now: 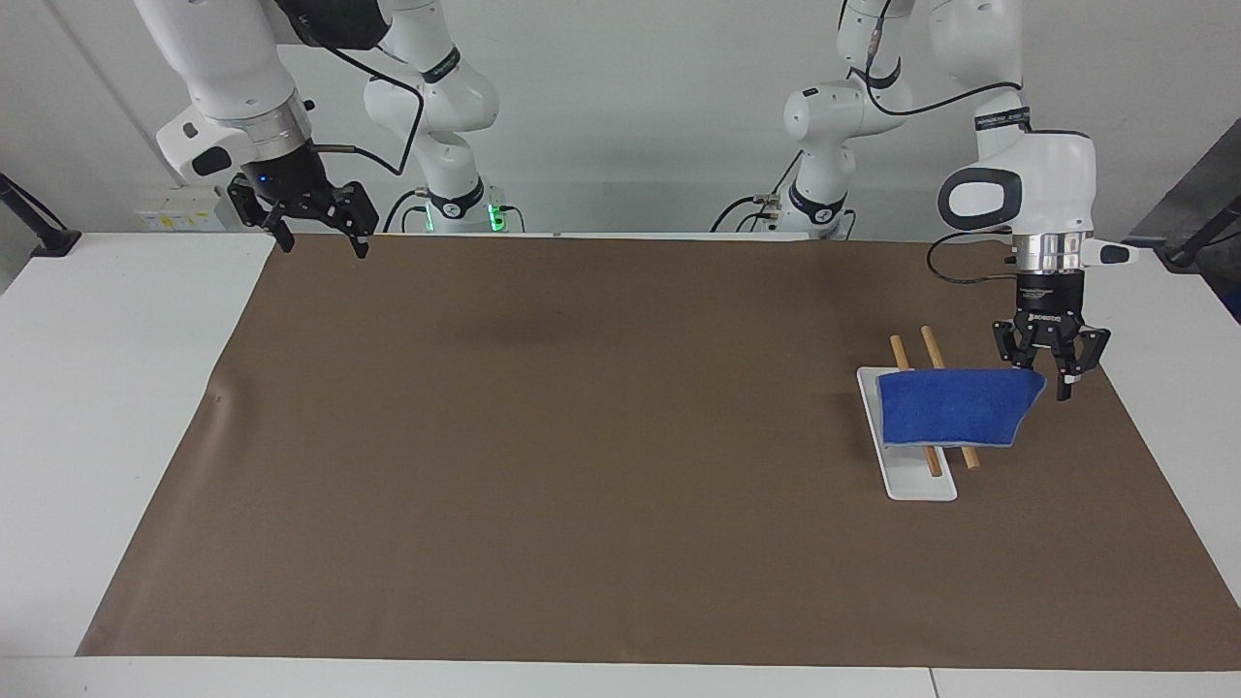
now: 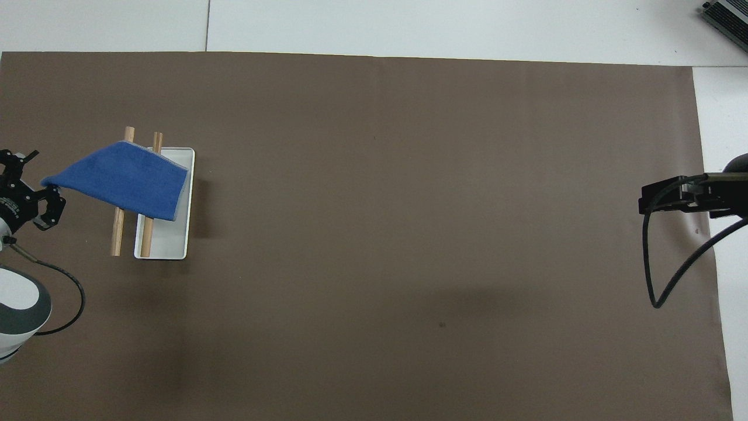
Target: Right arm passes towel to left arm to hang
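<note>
The blue towel (image 1: 950, 407) hangs over the two wooden rods (image 1: 929, 341) of a small rack with a white base (image 1: 921, 482). It also shows in the overhead view (image 2: 125, 181), draped across both rods (image 2: 117, 234). My left gripper (image 1: 1052, 373) is open just beside the towel's end corner, toward the left arm's end of the table. The corner still points at one finger. The gripper shows in the overhead view (image 2: 23, 190) too. My right gripper (image 1: 315, 233) is open and empty, up over the mat's edge at the right arm's end (image 2: 666, 196).
A brown mat (image 1: 582, 465) covers most of the white table (image 1: 116, 388). The rack's white base (image 2: 169, 240) sits on the mat near the left arm's end. A black cable (image 2: 660, 275) loops below the right wrist.
</note>
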Action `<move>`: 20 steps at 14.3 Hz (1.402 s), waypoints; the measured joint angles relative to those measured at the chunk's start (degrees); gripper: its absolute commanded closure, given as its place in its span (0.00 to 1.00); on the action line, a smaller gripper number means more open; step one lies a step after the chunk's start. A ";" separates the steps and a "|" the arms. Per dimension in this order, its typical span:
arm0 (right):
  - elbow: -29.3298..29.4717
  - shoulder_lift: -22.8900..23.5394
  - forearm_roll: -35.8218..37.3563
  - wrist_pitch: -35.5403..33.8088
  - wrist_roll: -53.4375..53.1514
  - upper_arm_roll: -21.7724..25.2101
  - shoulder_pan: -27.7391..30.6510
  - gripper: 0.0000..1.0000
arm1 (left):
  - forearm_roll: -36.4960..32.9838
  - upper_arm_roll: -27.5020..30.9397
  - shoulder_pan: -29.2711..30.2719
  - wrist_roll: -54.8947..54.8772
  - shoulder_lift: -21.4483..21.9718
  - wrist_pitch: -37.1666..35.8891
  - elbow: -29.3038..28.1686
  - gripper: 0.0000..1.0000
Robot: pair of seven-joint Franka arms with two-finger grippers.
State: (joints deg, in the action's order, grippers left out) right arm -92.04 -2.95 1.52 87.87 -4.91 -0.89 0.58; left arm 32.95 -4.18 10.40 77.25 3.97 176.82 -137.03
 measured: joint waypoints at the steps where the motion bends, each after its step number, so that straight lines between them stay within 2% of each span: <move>1: -0.09 -0.08 -0.07 0.13 0.00 0.00 0.00 0.00 | 0.00 -0.02 0.64 0.18 0.00 -0.36 0.08 0.35; 4: -0.12 -0.09 -0.07 0.57 0.24 0.01 0.00 0.00 | 0.00 0.07 2.25 0.46 0.47 -2.69 0.81 0.31; 5: -0.18 -0.09 -0.07 0.56 0.75 0.05 0.04 0.00 | 0.00 0.08 2.68 0.52 0.86 -3.90 1.27 0.24; 8: -1.12 -0.13 -0.18 0.56 1.97 0.20 0.72 0.00 | 0.00 0.23 3.93 0.68 2.46 -8.98 3.53 0.18; 13: -1.64 -0.17 -0.35 0.62 2.28 0.26 0.81 0.00 | -0.21 0.30 5.70 0.68 4.63 -17.45 6.42 0.17; 14: -1.65 -0.18 -0.35 0.62 2.28 0.26 0.81 0.00 | -0.80 0.08 5.66 0.58 4.64 -19.21 7.43 0.14; 17: -1.73 -0.22 -0.40 0.62 2.30 0.25 0.71 0.00 | -9.60 -0.69 4.12 0.30 4.63 -24.38 10.01 0.12; 20: -1.80 -0.24 -0.41 0.62 2.30 0.20 0.56 0.00 | -19.20 -1.11 -1.38 -0.42 4.55 -27.43 11.03 0.12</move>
State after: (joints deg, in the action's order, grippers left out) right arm -93.84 -3.19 1.11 88.49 -2.62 -0.69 1.14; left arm 13.75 -5.29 9.03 76.83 8.53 149.39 -126.00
